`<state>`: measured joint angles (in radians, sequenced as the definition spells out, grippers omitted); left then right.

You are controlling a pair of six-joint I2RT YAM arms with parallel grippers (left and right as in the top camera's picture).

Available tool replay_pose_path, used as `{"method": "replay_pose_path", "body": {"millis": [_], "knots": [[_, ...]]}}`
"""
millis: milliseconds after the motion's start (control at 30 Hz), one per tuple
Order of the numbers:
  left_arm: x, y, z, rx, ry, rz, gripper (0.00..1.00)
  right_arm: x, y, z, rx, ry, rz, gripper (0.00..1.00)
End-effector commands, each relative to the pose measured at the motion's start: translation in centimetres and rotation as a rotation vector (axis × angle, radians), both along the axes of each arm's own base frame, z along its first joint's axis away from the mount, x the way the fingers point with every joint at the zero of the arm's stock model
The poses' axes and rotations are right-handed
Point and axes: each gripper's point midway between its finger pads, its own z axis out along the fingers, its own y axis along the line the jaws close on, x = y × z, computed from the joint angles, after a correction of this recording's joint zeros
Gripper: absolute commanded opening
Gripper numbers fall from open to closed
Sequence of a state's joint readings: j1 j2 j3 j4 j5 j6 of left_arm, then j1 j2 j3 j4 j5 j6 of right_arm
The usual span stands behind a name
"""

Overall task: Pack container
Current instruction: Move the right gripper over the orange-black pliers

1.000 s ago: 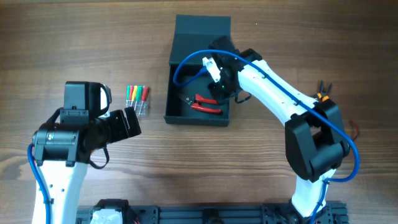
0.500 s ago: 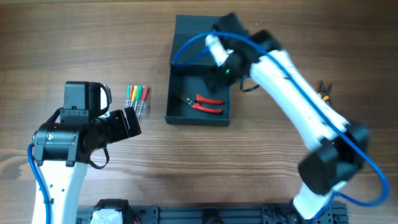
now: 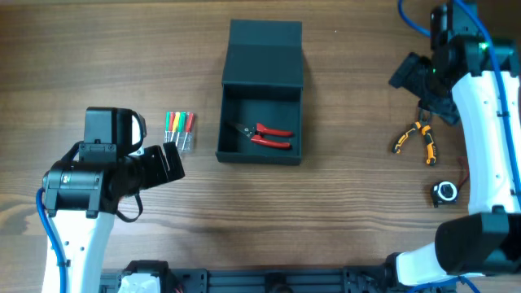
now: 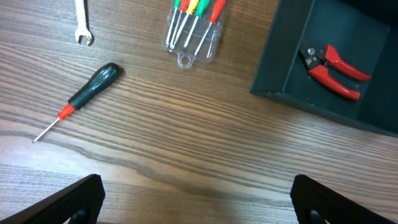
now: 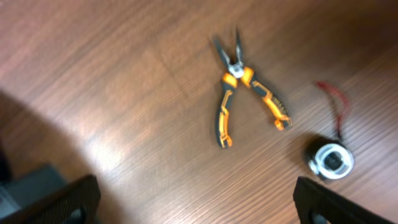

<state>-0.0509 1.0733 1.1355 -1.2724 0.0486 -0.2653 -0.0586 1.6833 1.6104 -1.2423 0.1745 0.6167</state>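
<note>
Writing on the tools is too small to read from where I stand. On the table (image 3: 342, 212) the container (image 3: 259, 156) sits a little toward 12 o'clock of centre: a dark teal-grey, matte, square box, its lid (image 3: 265, 53) of the same colour thrown back flat toward 12 o'clock. Red-handled cutters (image 3: 264, 135) lie on its floor near the 6 o'clock wall. At the box's 9 o'clock, just beside it but apart, lies a clear-cased driver set (image 3: 180, 129) with green, yellow and red handles. At its 3 o'clock, well apart across a wide stretch of bare wood, lie orange-and-black pliers (image 3: 417, 140), with a small round tape (image 3: 444, 192) at their 5 o'clock. The left wrist view adds a black screwdriver (image 4: 81, 99) with a red collar and the end of a wrench (image 4: 83, 25). The left gripper (image 4: 199, 202) hangs over bare wood at the container's 8 o'clock, fingers (image 4: 81, 196) spread wide around nothing. The right gripper (image 5: 199, 199) hovers above the pliers, fingers (image 5: 68, 199) likewise spread, holding nothing. Bare wood also runs from the box's 6 o'clock wall to the near edge.
</note>
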Motion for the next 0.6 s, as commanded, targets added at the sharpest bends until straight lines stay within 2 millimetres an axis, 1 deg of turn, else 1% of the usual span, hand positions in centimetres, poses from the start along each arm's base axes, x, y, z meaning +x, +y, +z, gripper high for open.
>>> {"method": "replay_pose_path", "body": {"millis": [0, 100, 233, 400, 567], "knots": [[0.1, 0.2, 0.9, 0.012, -0.033, 0.007, 1.0, -1.6, -0.5, -5.5, 0.051, 0.096, -0.013, 1.0], [0.1, 0.2, 0.9, 0.012, -0.033, 0.007, 1.0, -2.1, -1.1, -8.2, 0.047, 0.108, 0.0, 1.0], [0.1, 0.2, 0.9, 0.012, -0.033, 0.007, 1.0, -2.0, -1.5, -10.1, 0.036, 0.092, 0.03, 1.0], [0.2, 0.2, 0.9, 0.012, -0.033, 0.007, 1.0, -0.7, -1.8, -11.8, 0.019, 0.039, 0.063, 1.0], [0.1, 0.2, 0.9, 0.012, -0.032, 0.007, 1.0, -0.1, -1.8, -14.7, 0.025, 0.069, 0.059, 0.99]]}}
